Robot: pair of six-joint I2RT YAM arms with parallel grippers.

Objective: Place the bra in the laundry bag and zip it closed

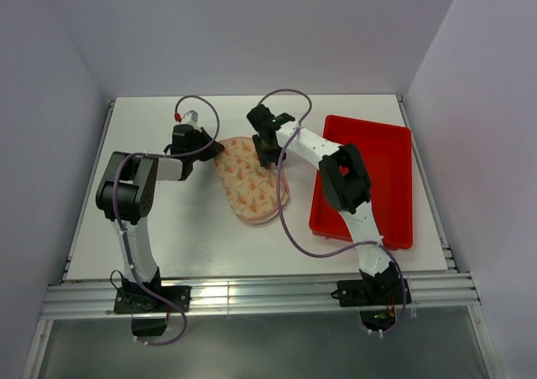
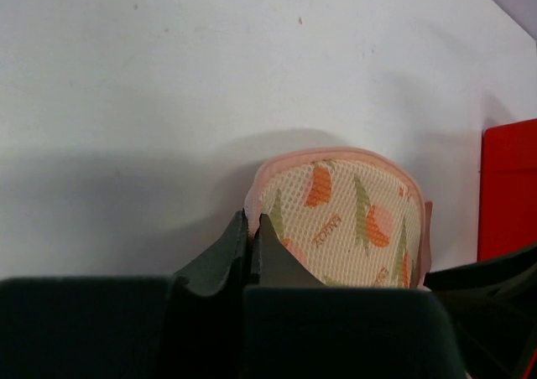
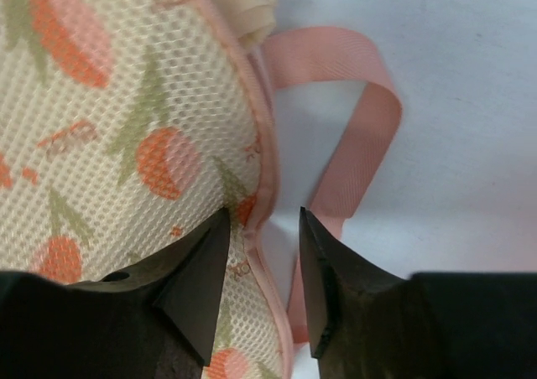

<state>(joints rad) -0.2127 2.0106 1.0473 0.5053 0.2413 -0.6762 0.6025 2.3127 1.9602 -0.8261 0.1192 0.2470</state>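
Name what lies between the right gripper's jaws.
The pink zipper edge of the laundry bag runs between the open jaws of the right gripper, shown in the right wrist view.

The flat white table [image 1: 168,228] is occupied by a peanut-shaped cream-pink printed mesh laundry bag [image 1: 250,182] and, near its right side, a rectangular red plastic tray [image 1: 390,178].

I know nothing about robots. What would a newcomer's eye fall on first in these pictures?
The peanut-shaped laundry bag, cream with orange-red print, lies in the middle of the white table with both arms bent over its far end. The left gripper looks pinched on its pink rim, while the right gripper is open astride the rim beside a pink loop. A bright red tray sits to the right.
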